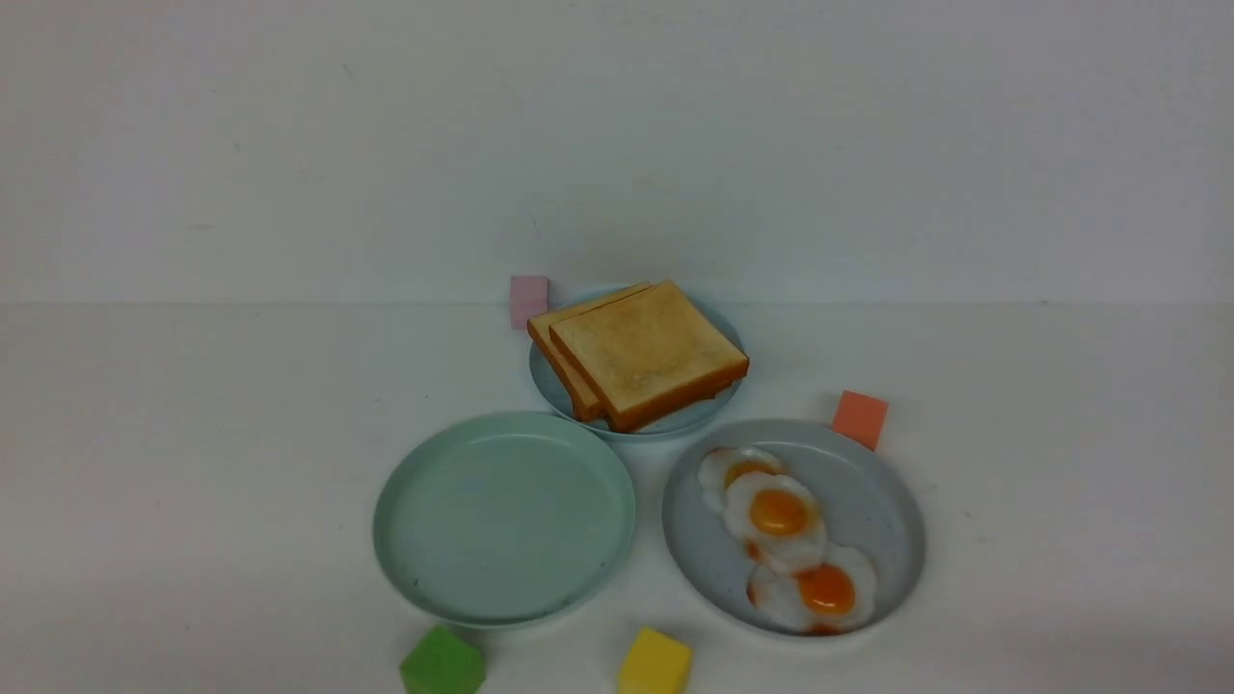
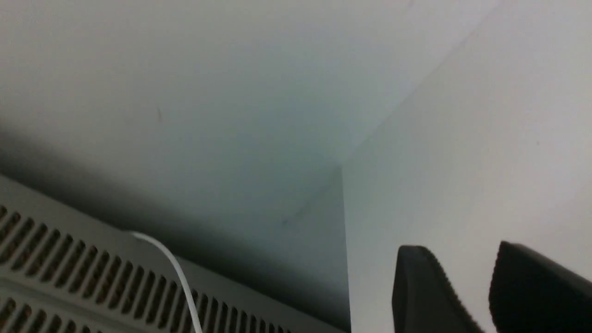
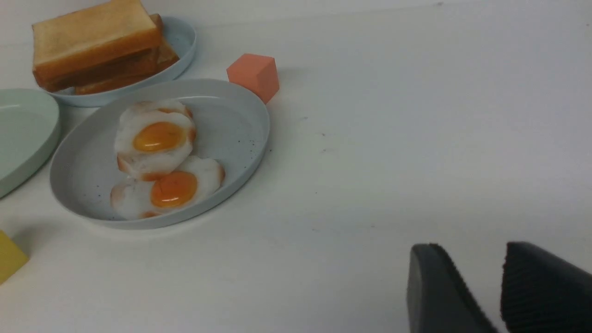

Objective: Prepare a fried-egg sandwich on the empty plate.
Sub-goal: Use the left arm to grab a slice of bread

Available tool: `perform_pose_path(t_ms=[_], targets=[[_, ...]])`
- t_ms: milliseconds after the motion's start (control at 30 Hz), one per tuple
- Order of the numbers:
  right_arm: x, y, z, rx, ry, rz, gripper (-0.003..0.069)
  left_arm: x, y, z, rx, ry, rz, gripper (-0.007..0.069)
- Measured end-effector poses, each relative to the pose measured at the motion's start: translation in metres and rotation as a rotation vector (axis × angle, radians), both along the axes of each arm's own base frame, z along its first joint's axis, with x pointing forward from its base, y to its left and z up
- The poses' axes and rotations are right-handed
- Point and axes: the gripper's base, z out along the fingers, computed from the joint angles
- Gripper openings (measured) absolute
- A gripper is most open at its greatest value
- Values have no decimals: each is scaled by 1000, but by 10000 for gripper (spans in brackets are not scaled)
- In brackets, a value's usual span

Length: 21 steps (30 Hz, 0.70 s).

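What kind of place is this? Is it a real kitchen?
Probably not a kitchen, more like a robot practice table: a bare white table, toy-looking toast and eggs, and coloured blocks set around them.

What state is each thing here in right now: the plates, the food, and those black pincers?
Mint-green plate: empty, no sandwich yet.
Toast slices: stacked, no egg between them.
Light-blue plate: holds the toast.
Fried eggs: three, overlapping.
Grey plate: holds the eggs.
Left gripper: slightly open, holding nothing.
Right gripper: slightly open, holding nothing.
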Motion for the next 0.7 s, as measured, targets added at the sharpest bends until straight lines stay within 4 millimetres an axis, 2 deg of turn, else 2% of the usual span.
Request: perform_pose_path(t_ms=[133,500,600,700], targets=[[0,0,0,0,0,0,241,1,-5,3,15,-27,-51,238],[0,0,0,0,0,0,241,1,-4,2,7,-22,-41,238],[0,0,0,0,0,0,241,1,-5,1,-113,-29,-44,238],[0,0,0,0,0,0,241,1,-11,1,-506,-75,-94,238]])
